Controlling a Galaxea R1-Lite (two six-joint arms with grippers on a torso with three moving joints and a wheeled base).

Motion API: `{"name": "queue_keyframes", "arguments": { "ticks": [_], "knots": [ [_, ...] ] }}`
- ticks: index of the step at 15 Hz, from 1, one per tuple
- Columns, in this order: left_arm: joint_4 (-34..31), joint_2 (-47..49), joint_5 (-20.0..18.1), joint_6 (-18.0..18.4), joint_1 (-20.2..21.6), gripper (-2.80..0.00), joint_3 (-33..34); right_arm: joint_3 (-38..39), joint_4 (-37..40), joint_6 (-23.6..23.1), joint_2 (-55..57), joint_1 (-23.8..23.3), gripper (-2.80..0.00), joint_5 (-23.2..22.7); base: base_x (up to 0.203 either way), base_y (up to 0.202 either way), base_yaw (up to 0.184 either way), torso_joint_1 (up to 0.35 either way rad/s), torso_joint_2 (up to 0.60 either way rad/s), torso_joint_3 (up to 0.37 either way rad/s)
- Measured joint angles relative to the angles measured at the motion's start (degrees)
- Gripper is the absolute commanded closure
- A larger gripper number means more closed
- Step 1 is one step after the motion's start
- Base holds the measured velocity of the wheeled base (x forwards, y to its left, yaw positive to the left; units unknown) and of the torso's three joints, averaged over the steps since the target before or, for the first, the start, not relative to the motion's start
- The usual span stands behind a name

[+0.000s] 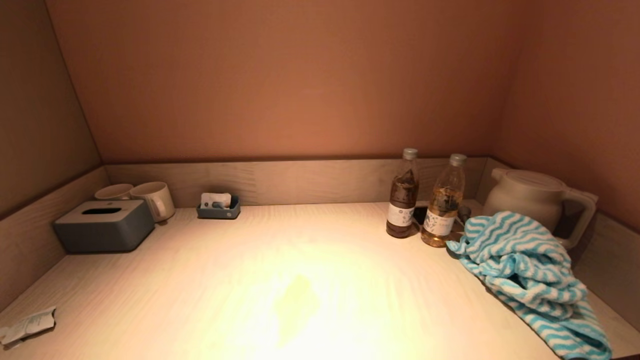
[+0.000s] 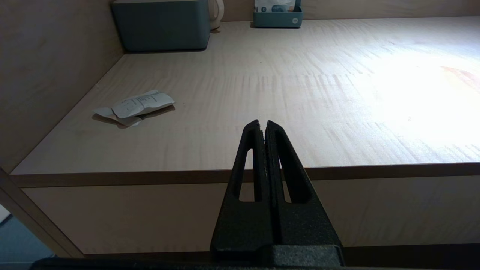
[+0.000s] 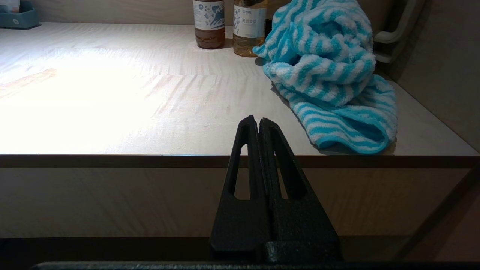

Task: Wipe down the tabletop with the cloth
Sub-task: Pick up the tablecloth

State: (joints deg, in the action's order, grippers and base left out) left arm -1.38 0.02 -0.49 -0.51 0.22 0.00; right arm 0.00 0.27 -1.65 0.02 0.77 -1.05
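A blue-and-white striped cloth (image 1: 530,272) lies bunched on the right side of the pale wooden tabletop (image 1: 300,280), reaching the front edge. It also shows in the right wrist view (image 3: 333,78). My right gripper (image 3: 258,120) is shut and empty, held in front of and above the table's front edge, left of the cloth. My left gripper (image 2: 261,124) is shut and empty, likewise in front of the table's front edge on the left side. Neither gripper shows in the head view.
Two bottles (image 1: 402,195) (image 1: 444,202) and a white kettle (image 1: 535,197) stand behind the cloth. A grey tissue box (image 1: 104,225), two mugs (image 1: 152,199) and a small blue tray (image 1: 218,207) sit at the back left. A crumpled paper (image 1: 27,325) lies front left.
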Motion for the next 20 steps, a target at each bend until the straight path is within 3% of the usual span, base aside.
{"name": "queue_keyframes", "arguments": {
  "ticks": [9,14,20],
  "knots": [
    [0.0,0.0,0.0,0.0,0.0,0.0,0.0,-1.1,0.2,-1.6,0.0,0.0,0.0,0.1,0.0,0.0,0.0,0.0,0.0,0.0],
    [0.0,0.0,0.0,0.0,0.0,0.0,0.0,-15.9,4.6,-1.6,5.0,0.0,0.0,-0.2,0.0,0.0,0.0,0.0,0.0,0.0],
    [0.0,0.0,0.0,0.0,0.0,0.0,0.0,-30.5,10.5,-0.7,31.2,-0.1,0.0,1.3,0.0,0.0,0.0,0.0,0.0,0.0]
  ]
}}
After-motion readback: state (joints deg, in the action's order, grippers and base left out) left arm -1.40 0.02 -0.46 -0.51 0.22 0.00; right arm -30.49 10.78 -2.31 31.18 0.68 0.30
